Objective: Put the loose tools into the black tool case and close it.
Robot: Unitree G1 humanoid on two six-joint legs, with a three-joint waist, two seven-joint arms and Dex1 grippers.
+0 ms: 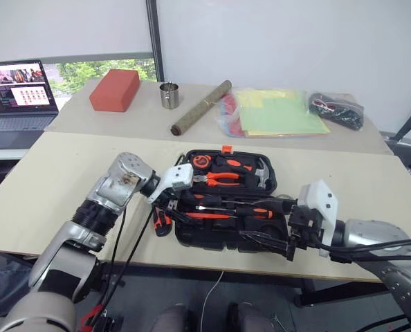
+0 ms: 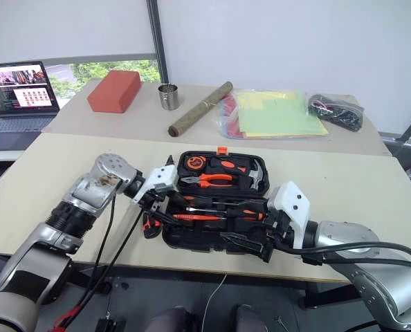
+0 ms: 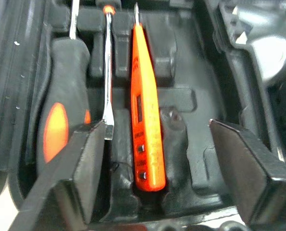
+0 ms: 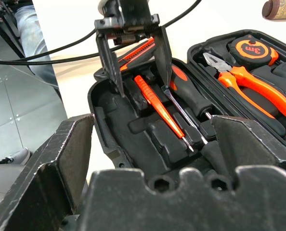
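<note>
The black tool case [image 1: 183, 236] lies open on the near table, with its lid folded back. My left gripper [image 3: 155, 126] is open over the case's left end. Its fingers [image 4: 164, 57] stand on either side of the all-orange tester pen [image 3: 145, 120], which lies in a moulded slot, untouched. Beside the pen lie a slim screwdriver shaft [image 3: 108, 72] and a black-and-orange screwdriver handle [image 4: 191, 98]. The utility knife [image 1: 162, 220] rests on the table just outside the case's left end. My right gripper [image 1: 292, 238] hovers open and empty at the case's front right corner.
Orange pliers [image 1: 223, 178], a hammer [image 1: 262, 176] and a tape measure [image 1: 202, 162] sit in the lid. On the far table are a red block [image 1: 115, 89], a metal cup [image 1: 169, 95], a rolled tube [image 1: 201, 107] and a bag of coloured papers [image 1: 275, 112]; a laptop [image 1: 19, 90] is on a separate desk to the left.
</note>
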